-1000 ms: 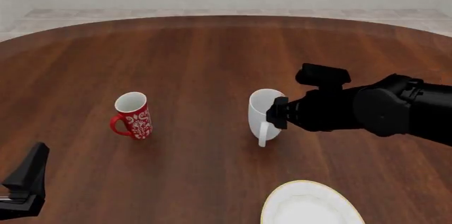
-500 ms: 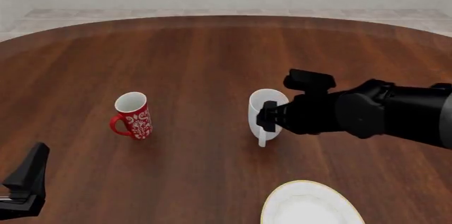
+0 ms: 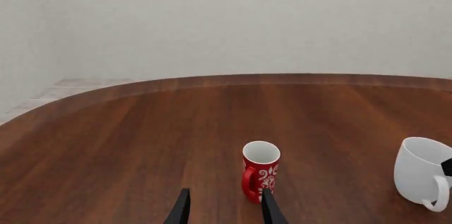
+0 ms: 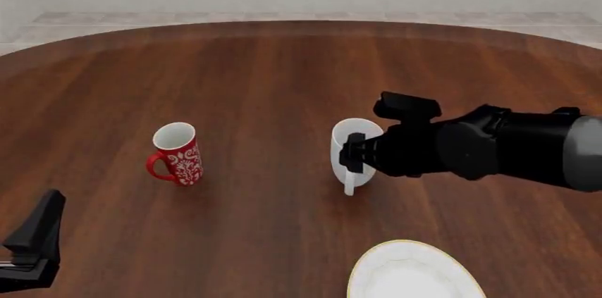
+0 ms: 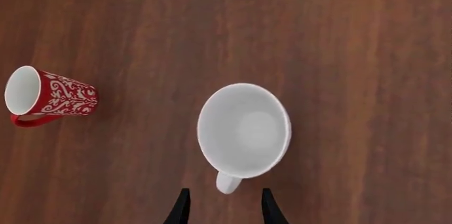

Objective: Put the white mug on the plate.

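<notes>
The right gripper [image 4: 352,153] is held just above the white mug [image 4: 354,147], its two fingers spread apart and pointing down with the mug's loop handle [image 5: 228,182] seen between their tips, nothing being gripped. The mug is stood upright on the wooden table [image 4: 282,72], directly under this gripper, while the plate [image 4: 414,273] is found on the table nearer the arms' side and well apart from the gripper. The red mug [image 4: 177,153] is placed upright far off to the gripper's left, and the left gripper [image 3: 224,212] is kept low at the table's near edge, its fingers parted and empty, with the red mug just ahead of them.
</notes>
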### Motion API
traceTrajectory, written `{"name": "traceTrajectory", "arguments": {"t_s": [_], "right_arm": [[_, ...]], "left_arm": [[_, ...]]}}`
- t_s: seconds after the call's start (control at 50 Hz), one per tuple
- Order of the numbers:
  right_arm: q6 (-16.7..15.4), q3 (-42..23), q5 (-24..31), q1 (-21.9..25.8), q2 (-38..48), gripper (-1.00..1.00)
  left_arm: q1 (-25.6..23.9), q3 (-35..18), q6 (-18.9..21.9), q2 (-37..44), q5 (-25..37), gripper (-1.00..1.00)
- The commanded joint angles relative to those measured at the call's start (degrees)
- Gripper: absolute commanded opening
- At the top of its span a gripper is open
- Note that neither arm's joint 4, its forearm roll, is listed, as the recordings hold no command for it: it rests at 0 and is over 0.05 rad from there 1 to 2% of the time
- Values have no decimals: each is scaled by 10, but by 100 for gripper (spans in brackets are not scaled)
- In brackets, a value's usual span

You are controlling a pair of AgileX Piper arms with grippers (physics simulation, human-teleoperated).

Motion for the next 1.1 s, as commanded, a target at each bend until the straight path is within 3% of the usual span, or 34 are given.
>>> {"name": "traceTrajectory", "arguments": {"t_s": [0.02,1.1], "right_arm": [[1,-8,-2,-6,15,100],[37,29,-72,8,81,100]], "left_arm": [[0,0,0,0,0,100],[0,0,0,0,0,100]]}}
